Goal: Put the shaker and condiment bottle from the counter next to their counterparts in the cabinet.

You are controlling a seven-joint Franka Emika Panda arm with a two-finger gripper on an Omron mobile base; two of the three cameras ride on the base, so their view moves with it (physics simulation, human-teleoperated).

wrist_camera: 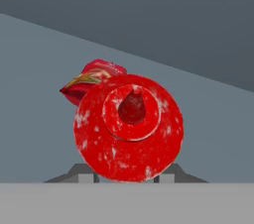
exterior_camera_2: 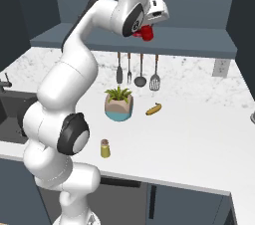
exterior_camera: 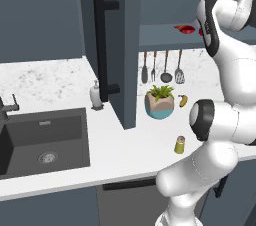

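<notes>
- While my tool (exterior_camera_2: 148,29) grips the red squeeze condiment bottle (wrist_camera: 129,129), its nozzle points along the tool, over the cabinet shelf (exterior_camera_2: 199,45).
- Its red counterpart (wrist_camera: 89,82) lies just behind-left; the small yellow-olive shaker (exterior_camera_2: 105,148) waits on the white bench (exterior_camera_2: 199,139).

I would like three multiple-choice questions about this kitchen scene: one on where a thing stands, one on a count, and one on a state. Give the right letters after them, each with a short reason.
1. Where is the shaker?
A. on the counter, in front of the potted plant
B. in the sink
C. on the cabinet shelf

2. How many utensils hang on the wall behind the plant?
A. two
B. four
C. six

3. What is the state of the gripper?
A. open and empty
B. closed on the condiment bottle
C. closed on the banana

Answers:
1 A: the shaker stands on the white worktop, nearer the front edge than the plant.
2 B: four utensils hang in a row.
3 B: the hand view shows the red bottle between the finger tips, up at the cabinet shelf.
</notes>
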